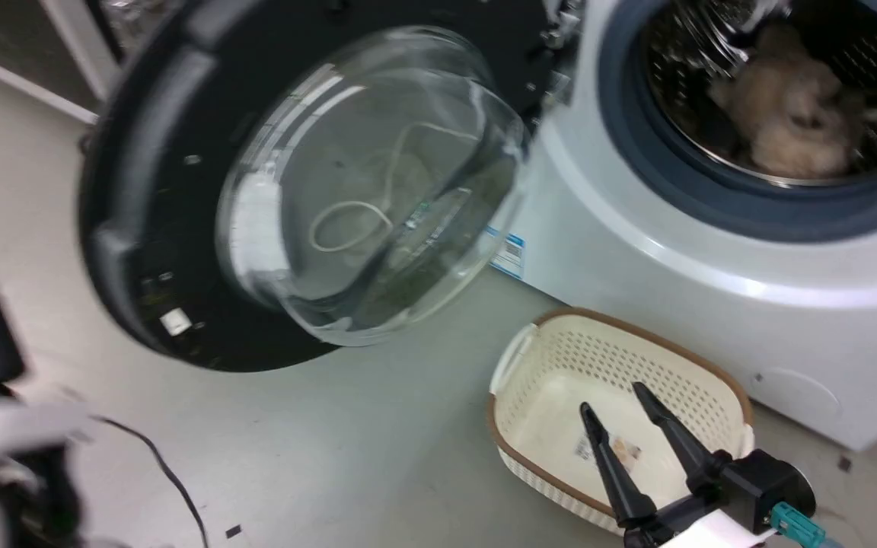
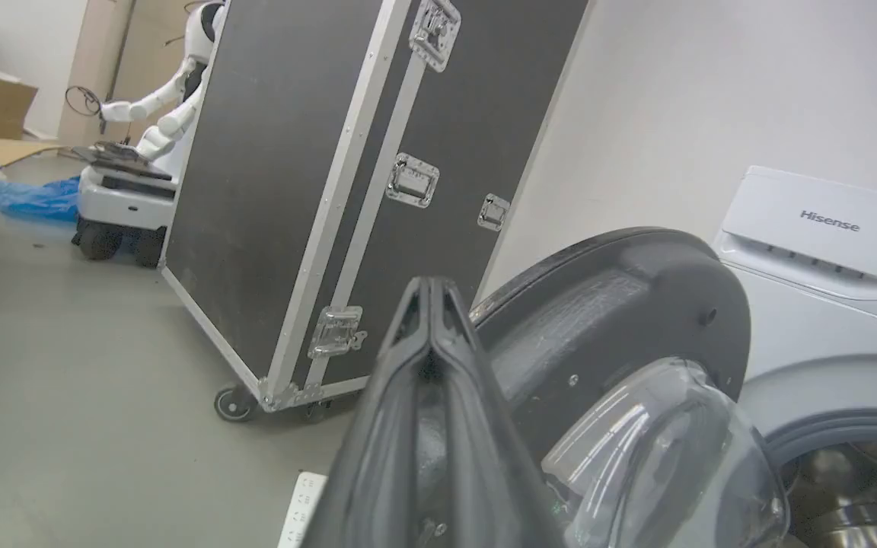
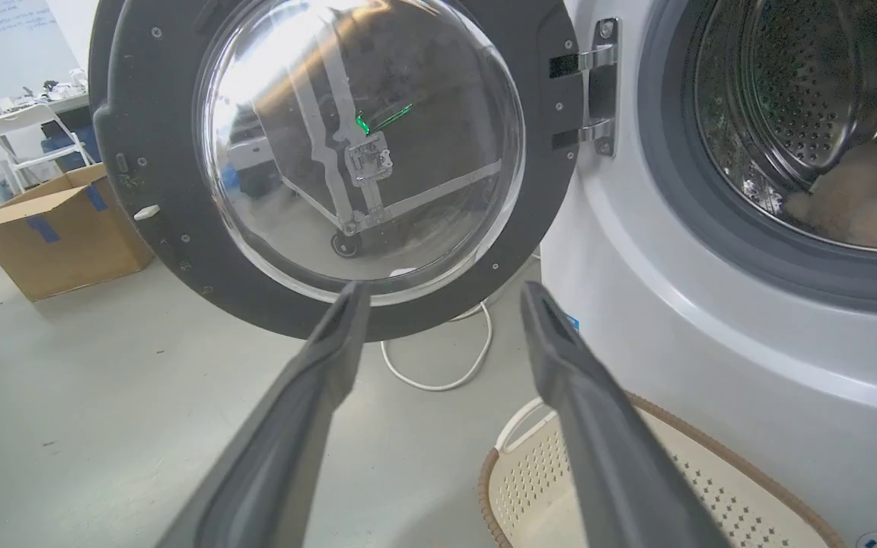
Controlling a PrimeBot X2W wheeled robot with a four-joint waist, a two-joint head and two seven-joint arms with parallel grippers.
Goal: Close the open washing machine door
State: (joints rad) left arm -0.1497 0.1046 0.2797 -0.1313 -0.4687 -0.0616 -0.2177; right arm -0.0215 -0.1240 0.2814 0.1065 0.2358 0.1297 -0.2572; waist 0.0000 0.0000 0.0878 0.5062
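While the black-rimmed glass washing machine door [image 1: 149, 152] stands open | we see a cream plastic basket [image 1: 606, 350] by the white washing machine [image 1: 674, 259] | left claw [image 2: 432, 293] clenched | right claw [image 1: 610, 398] released

Swung wide at upper left of the head view, the washing machine door [image 1: 141, 228] blocks the way; bare floor [image 1: 377, 441] lies open below it, a cream basket [image 1: 560, 350] crowding the lower right.

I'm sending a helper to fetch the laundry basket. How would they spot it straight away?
Find the big white washing machine with its round door swung open. On the floor just in front of it sits the basket: cream perforated plastic with a brown rim.
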